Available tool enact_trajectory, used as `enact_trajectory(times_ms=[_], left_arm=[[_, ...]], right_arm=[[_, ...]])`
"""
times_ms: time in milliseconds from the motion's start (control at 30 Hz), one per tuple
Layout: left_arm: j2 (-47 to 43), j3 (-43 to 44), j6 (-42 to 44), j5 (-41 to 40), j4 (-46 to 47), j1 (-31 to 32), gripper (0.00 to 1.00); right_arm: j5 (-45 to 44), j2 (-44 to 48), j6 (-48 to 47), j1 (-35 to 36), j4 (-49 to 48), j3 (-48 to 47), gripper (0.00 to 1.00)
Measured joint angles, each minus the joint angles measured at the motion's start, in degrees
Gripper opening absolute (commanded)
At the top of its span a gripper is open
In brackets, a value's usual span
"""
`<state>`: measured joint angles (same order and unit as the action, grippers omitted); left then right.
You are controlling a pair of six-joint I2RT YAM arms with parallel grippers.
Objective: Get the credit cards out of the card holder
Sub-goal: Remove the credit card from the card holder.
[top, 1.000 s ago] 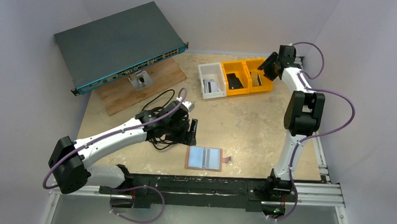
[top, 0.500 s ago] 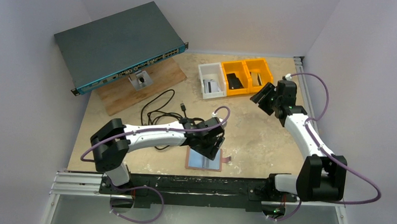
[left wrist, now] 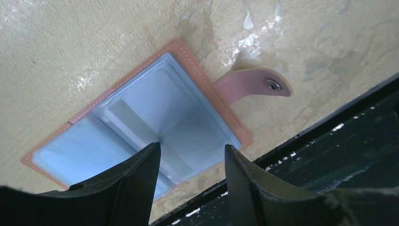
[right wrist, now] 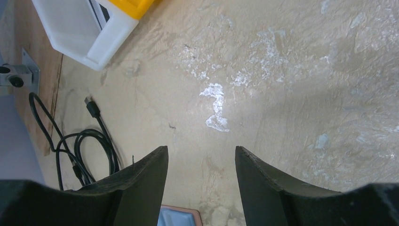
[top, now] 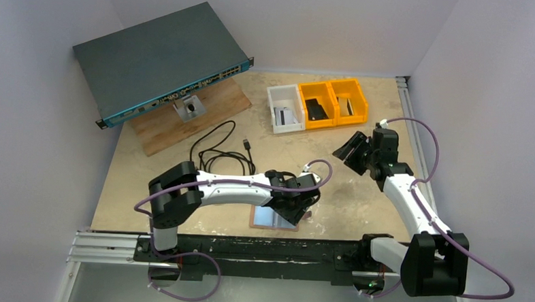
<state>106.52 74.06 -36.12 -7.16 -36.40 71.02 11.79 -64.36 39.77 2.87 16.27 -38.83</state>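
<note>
The card holder (top: 264,217) lies open and flat near the table's front edge, its pink-brown rim around clear pockets (left wrist: 188,122). Its snap tab (left wrist: 254,84) sticks out to the right. A pale credit card (left wrist: 123,116) shows through the pocket plastic; no dark card can be made out. My left gripper (left wrist: 192,145) hovers just above the holder's right half (top: 302,207), open, with nothing between its fingers. My right gripper (top: 344,149) hangs open over bare table to the right of the middle (right wrist: 201,149), and only the holder's corner (right wrist: 178,217) shows under it.
A network switch (top: 160,58) leans on a wooden board (top: 205,114) at the back left. A coiled black cable (top: 213,152) lies behind the left arm. A white bin (top: 285,109) and two yellow bins (top: 333,103) stand at the back. A black rail (top: 260,249) borders the near edge.
My left arm swung right from the cable to above the card holder, its jaws narrowing somewhat. My right arm came away from the yellow bins toward the table's middle.
</note>
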Motion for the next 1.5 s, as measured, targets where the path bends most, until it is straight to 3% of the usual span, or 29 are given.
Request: enact_trajectory(times_ms=[133,433,733,1100,1500], left_arm=[[2.49,0.04,0.13,-1.6,0.02,0.37,0.48],[3.63,1.46,-0.24,-5.01,-0.96,0.92,0.28],[3.69,1.57,-1.25,-6.75,-1.29,1.05,0.0],[-5.66,-7.1,-3.06,-4.76,1.07,-1.99,0.0],[-13.94,-16.61,-6.97,-0.33,7.56,-5.68,0.0]], right_arm=[[0.81,0.0,-0.24,0.0,-0.02,0.96,0.55],[1.27,0.04,-0.81,0.11,-0.39,2.62,0.55],[1.29,0.7,-0.81,2.86,-0.35,3.85,0.55],[2.01,3.89,0.74,13.49,-0.44,4.9,0.53],[2.93,3.87,4.2,22.47,-1.4,7.34,0.31]])
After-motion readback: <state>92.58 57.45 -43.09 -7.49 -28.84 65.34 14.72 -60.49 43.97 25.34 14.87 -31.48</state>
